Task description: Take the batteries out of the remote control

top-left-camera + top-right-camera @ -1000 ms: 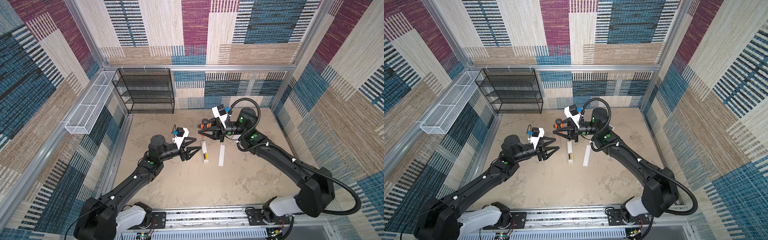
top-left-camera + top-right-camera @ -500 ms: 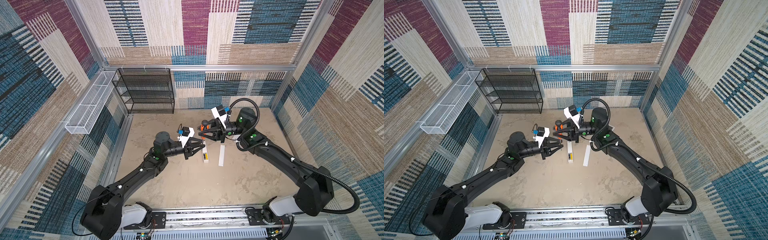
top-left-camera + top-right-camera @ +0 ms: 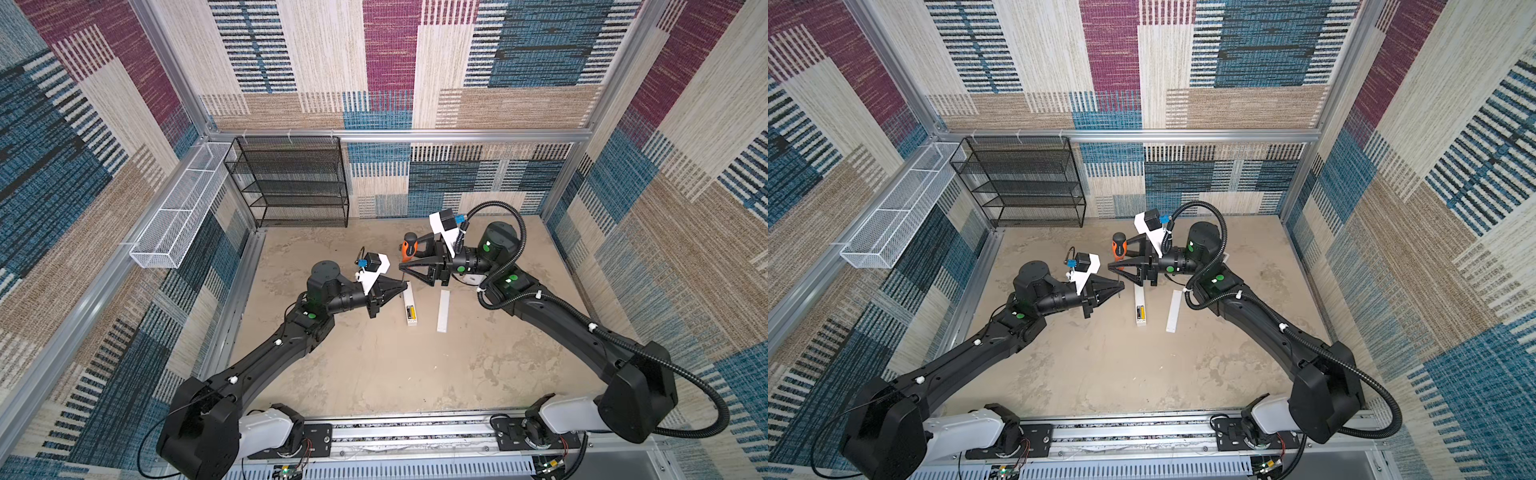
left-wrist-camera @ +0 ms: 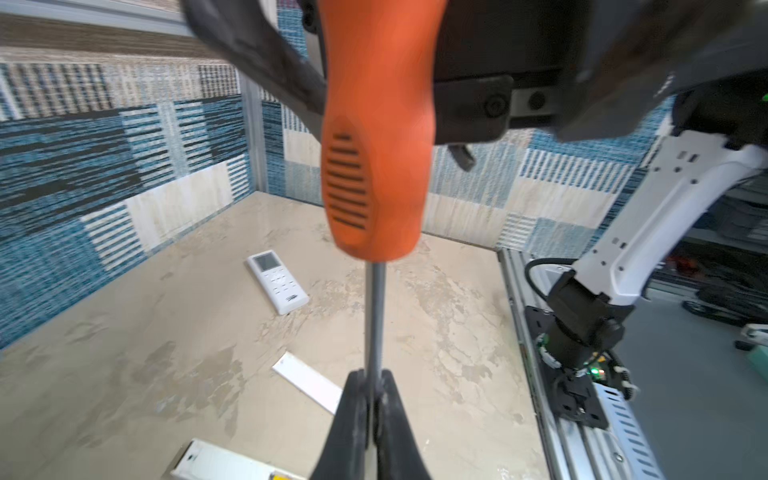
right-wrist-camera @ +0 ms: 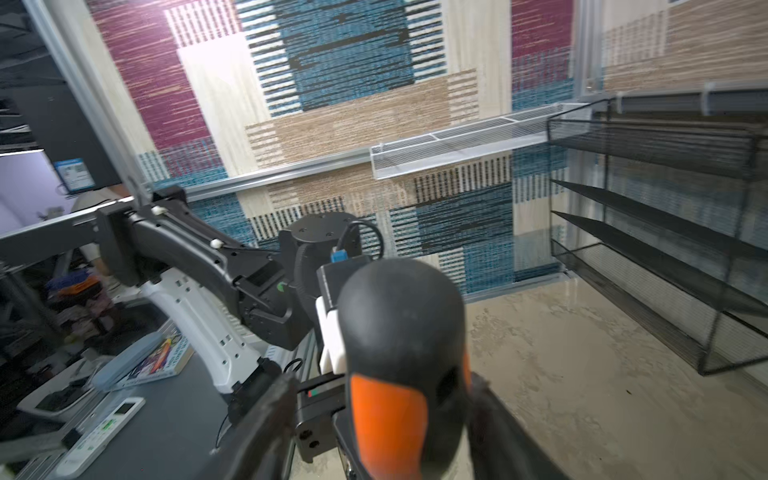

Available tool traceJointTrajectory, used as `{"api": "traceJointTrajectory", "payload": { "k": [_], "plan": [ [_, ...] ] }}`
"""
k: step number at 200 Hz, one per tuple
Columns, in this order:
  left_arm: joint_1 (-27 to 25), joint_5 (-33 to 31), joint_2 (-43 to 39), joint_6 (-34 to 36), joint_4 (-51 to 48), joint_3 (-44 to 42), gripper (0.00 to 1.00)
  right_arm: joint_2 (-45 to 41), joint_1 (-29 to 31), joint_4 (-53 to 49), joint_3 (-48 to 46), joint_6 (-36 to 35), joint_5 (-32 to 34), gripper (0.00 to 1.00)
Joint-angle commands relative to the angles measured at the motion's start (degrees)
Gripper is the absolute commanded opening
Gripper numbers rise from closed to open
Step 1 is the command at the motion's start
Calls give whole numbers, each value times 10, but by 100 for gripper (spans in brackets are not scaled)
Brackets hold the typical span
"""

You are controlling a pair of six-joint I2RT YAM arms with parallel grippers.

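Orange-handled screwdriver (image 4: 374,166) is being pinched by its shank in the closed left gripper (image 4: 372,399) while the right gripper (image 3: 409,255), standing open around the handle, should back off straight, with the batteries (image 3: 411,311) lying in the remote control (image 3: 408,293) below.
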Motion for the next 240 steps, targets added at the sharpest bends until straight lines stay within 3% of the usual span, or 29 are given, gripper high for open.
{"api": "traceJointTrajectory", "payload": {
  "k": [1,39,87,149,196,240],
  "plan": [
    [-1,-85,-8,63,-105,21,0,-18,0,-85,12,31,167,78],
    [-6,-191,-11,114,-198,45,0,-13,4,-210,43,70,263,74],
    [-30,-253,-3,162,-259,72,0,26,21,-288,90,92,295,72],
    [-37,-265,8,171,-267,78,0,68,49,-302,117,92,279,64],
    [-38,-267,9,169,-272,77,0,55,50,-276,91,101,276,64],
    [-38,-264,8,157,-273,80,0,56,50,-253,75,106,262,42]
  ]
}}
